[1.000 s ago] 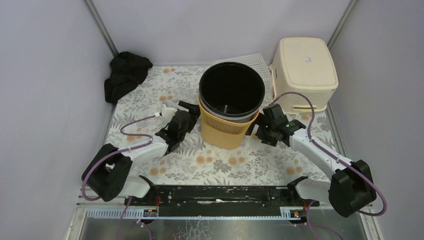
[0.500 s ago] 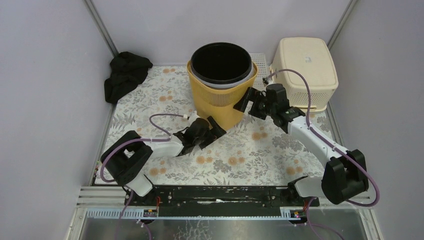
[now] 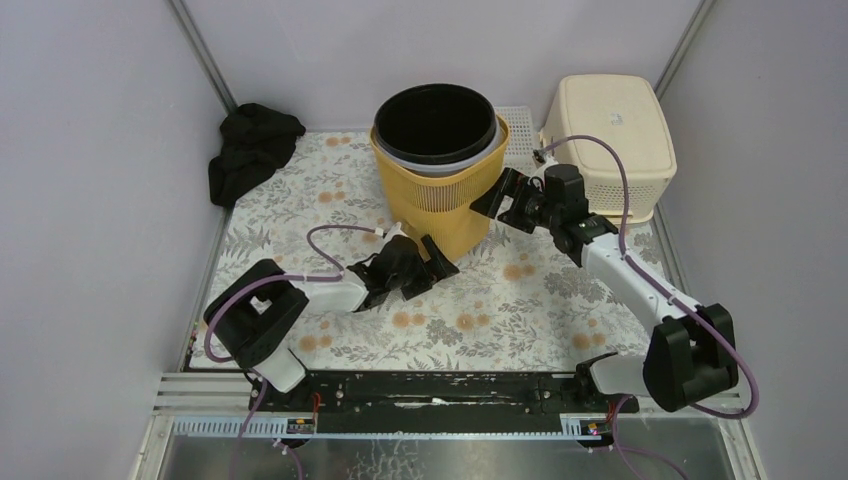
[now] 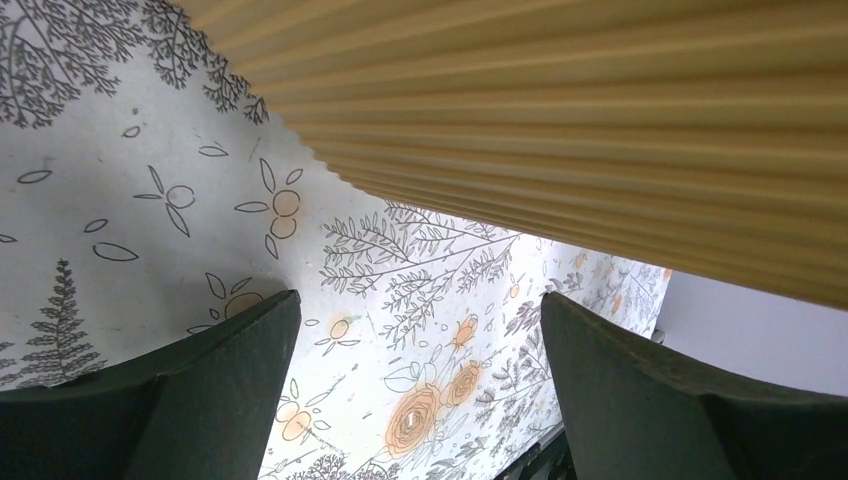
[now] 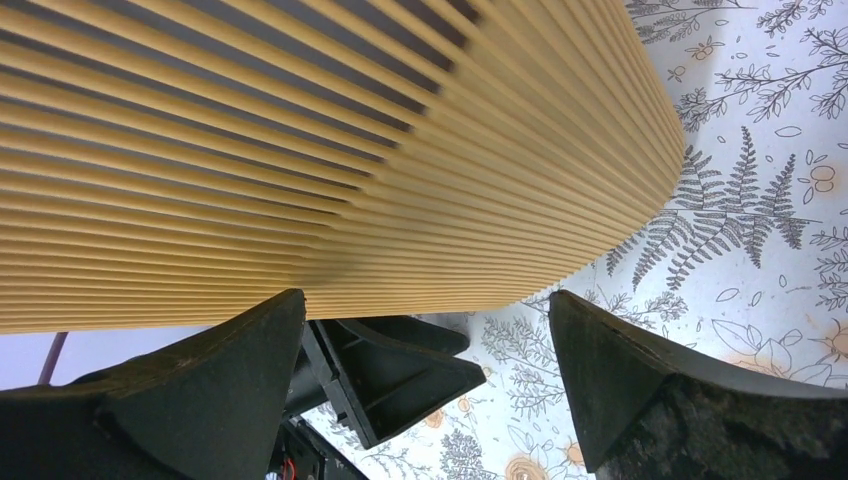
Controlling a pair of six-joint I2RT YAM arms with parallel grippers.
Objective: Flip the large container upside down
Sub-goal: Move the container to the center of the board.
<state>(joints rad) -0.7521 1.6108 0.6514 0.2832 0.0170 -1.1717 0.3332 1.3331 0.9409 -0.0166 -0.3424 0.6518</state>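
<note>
ribbed yellow container fills the upper left, over a floral table cover. right gripper fingers spread wide at the lower corners. a black angular part shows between them.

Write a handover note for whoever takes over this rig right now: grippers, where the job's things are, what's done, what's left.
Left gripper: open, low at the near side of the yellow container, holding nothing.
Right gripper: open, at the container's right side, holding nothing.
Container: upright, mouth up, far middle of the table, with a black bin nested inside.
Done: nothing; the container is not turned yet.
Left: grip it from both sides and turn it upside down.
</note>
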